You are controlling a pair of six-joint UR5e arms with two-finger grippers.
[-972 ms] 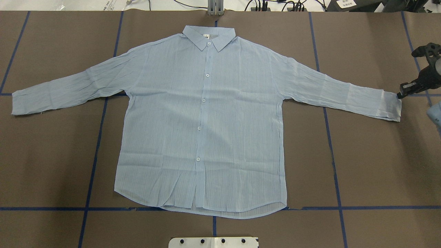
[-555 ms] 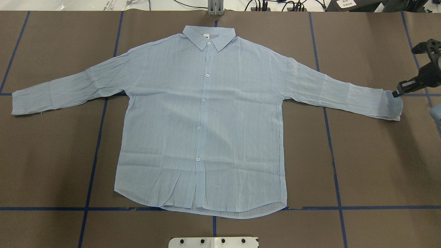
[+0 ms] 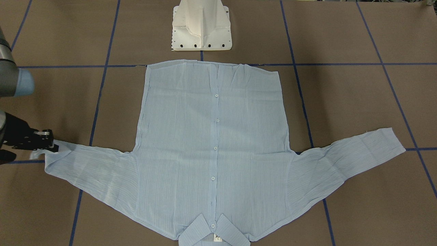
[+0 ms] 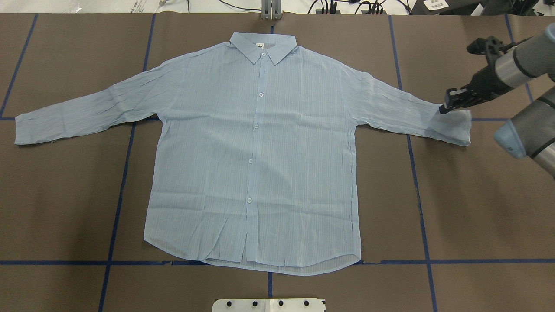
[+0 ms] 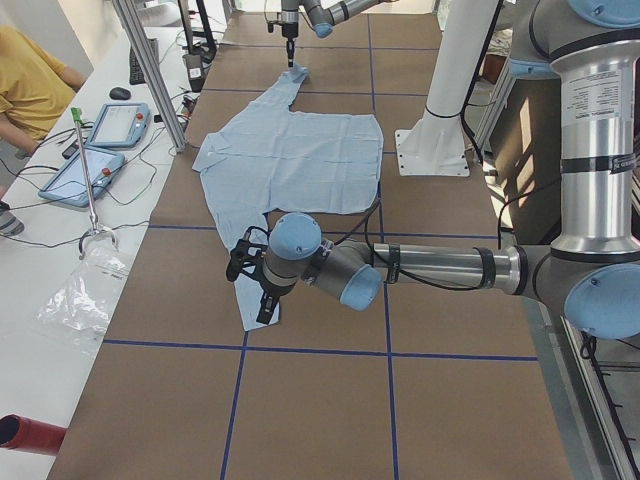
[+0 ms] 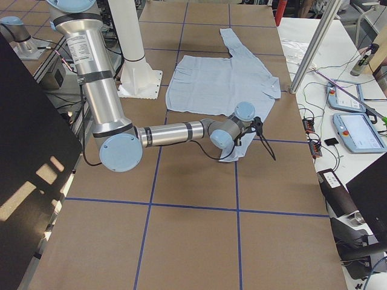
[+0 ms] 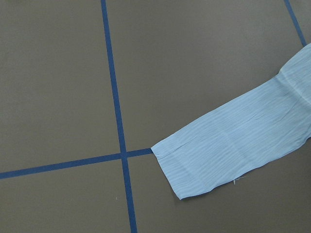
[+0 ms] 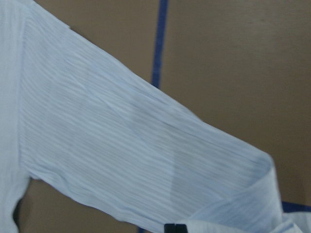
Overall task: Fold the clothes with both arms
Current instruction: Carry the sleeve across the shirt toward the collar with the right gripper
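Note:
The pale-blue striped shirt (image 4: 260, 151) lies flat and buttoned, collar at the far side, both sleeves spread out. My right gripper (image 4: 446, 107) is shut on the right sleeve's cuff (image 4: 457, 128) and holds it lifted and doubled back over the sleeve. The gripper also shows in the front-facing view (image 3: 47, 144). A black fingertip (image 8: 175, 228) shows at the bottom edge of the right wrist view. My left gripper (image 5: 250, 285) shows only in the exterior left view, above the left cuff (image 7: 218, 150). I cannot tell if it is open or shut.
The brown table cover (image 4: 477, 208) carries blue tape lines (image 4: 117, 208). The white pedestal base (image 3: 201, 27) stands just in front of the shirt's hem. A metal post (image 4: 271, 11) stands beyond the collar. Tablets (image 5: 115, 125) and cables lie on the side bench, next to an operator.
My right gripper has moved left along the sleeve with the cuff in it. The sleeve end has folded back on itself and the sleeve now reaches less far right.

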